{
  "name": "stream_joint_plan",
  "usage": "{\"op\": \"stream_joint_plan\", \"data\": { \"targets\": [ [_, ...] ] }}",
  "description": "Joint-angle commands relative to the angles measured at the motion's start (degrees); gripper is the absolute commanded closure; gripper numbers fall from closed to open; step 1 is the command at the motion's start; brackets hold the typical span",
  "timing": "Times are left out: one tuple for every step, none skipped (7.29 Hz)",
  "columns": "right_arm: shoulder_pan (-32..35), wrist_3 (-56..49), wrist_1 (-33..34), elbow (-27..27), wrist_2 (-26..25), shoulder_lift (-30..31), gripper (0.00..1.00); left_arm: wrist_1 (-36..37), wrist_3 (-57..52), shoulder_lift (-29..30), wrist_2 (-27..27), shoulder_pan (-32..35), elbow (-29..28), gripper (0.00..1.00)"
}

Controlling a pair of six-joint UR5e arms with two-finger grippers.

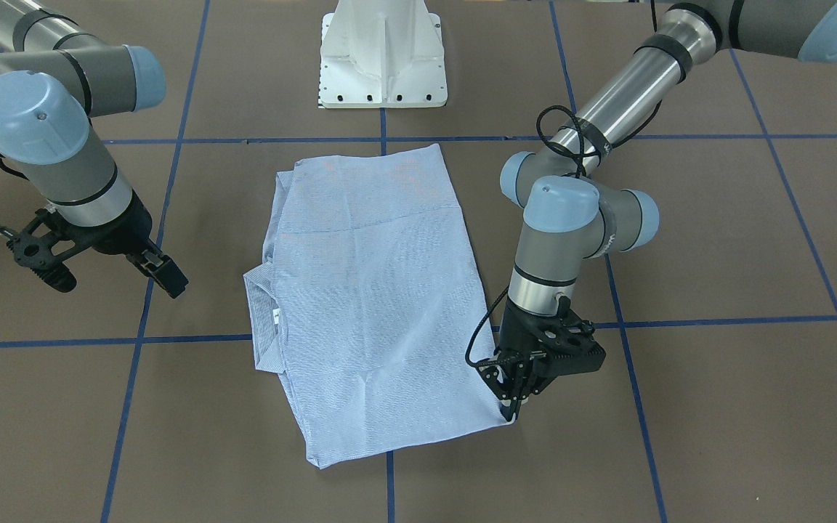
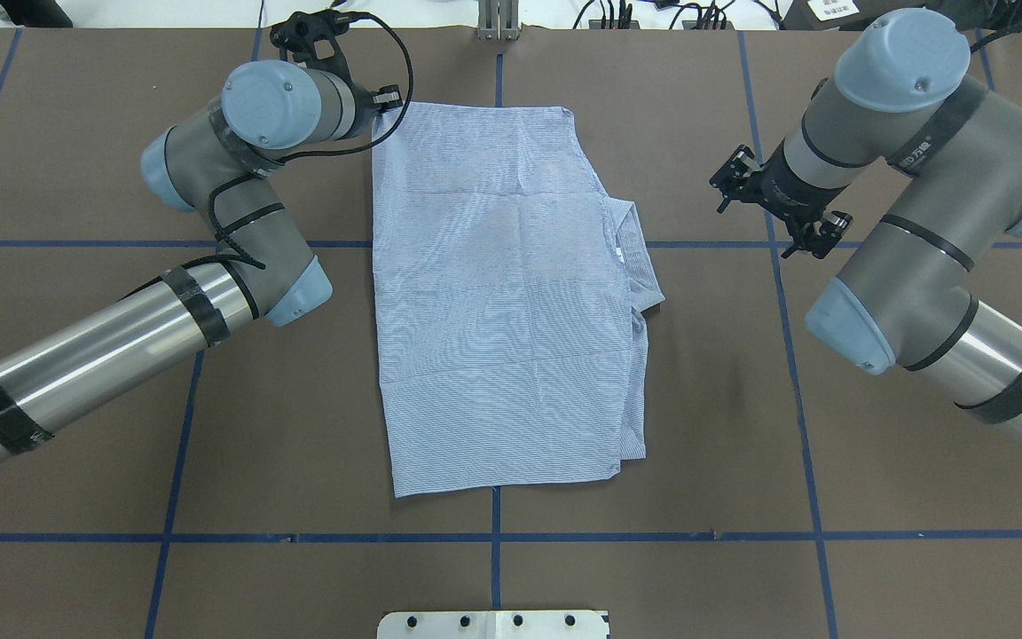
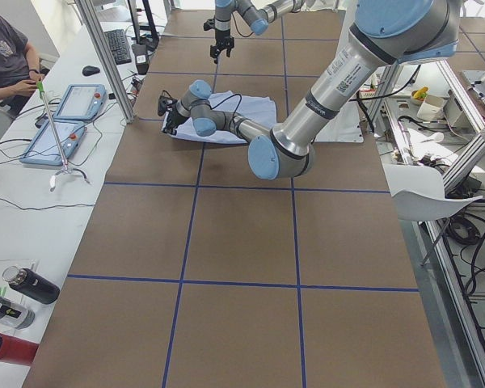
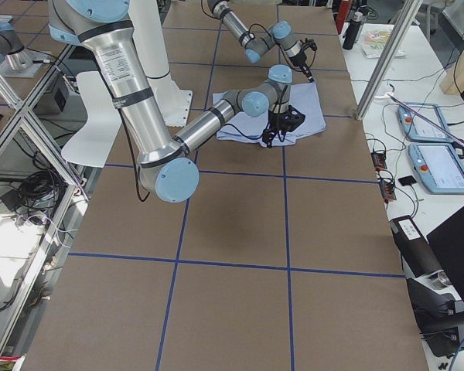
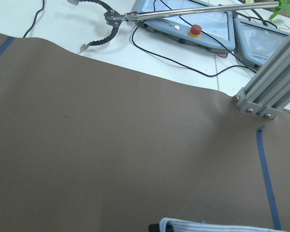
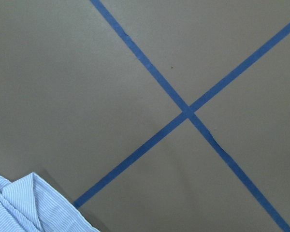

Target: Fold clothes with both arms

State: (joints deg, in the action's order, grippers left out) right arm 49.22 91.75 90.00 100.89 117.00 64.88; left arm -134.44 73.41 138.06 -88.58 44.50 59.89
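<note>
The light blue-and-white striped shirt [image 1: 375,305] lies folded into a rough rectangle in the middle of the table [image 2: 875,461], its collar [image 2: 628,232] and white neck label [image 1: 275,314] on the robot's right side. My left gripper [image 1: 514,408] is down at the shirt's far left corner, shut on that corner. A strip of the shirt [image 5: 217,226] shows at the bottom of the left wrist view. My right gripper [image 1: 110,274] is open and empty, hovering above bare table to the right of the collar. The right wrist view shows a corner of the shirt [image 6: 24,205].
The white pedestal base [image 1: 382,62] stands at the robot's side of the table. Blue tape lines [image 6: 186,113] grid the brown surface. Beyond the far edge are teach pendants [image 5: 183,19], cables and an aluminium post [image 5: 270,92]. A person [image 3: 4,52] sits there.
</note>
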Motion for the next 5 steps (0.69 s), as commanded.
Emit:
{"op": "stream_joint_plan", "data": {
  "targets": [
    [-1.0, 0.2, -1.3, 0.0, -1.1, -0.3, 0.00, -0.1, -0.5, 4.1, -0.4, 0.8, -4.8, 0.92],
    [-2.2, 0.3, -1.8, 0.1, -3.2, -0.3, 0.00, -0.2, -0.6, 4.9, -0.4, 1.2, -6.1, 0.87],
    [-2.8, 0.7, -2.1, 0.3, -4.0, -0.4, 0.00, -0.3, -0.7, 5.5, -0.7, 1.5, -7.3, 0.79],
    [-3.3, 0.8, -2.2, 0.5, -4.0, -0.5, 0.00, -0.2, -1.2, 5.7, -0.9, 2.1, -7.5, 0.44],
    [-4.8, 2.2, -3.6, 0.5, -4.0, -0.7, 0.00, -0.2, -3.6, 5.7, -2.5, 4.0, -7.4, 0.20]
  ]
}}
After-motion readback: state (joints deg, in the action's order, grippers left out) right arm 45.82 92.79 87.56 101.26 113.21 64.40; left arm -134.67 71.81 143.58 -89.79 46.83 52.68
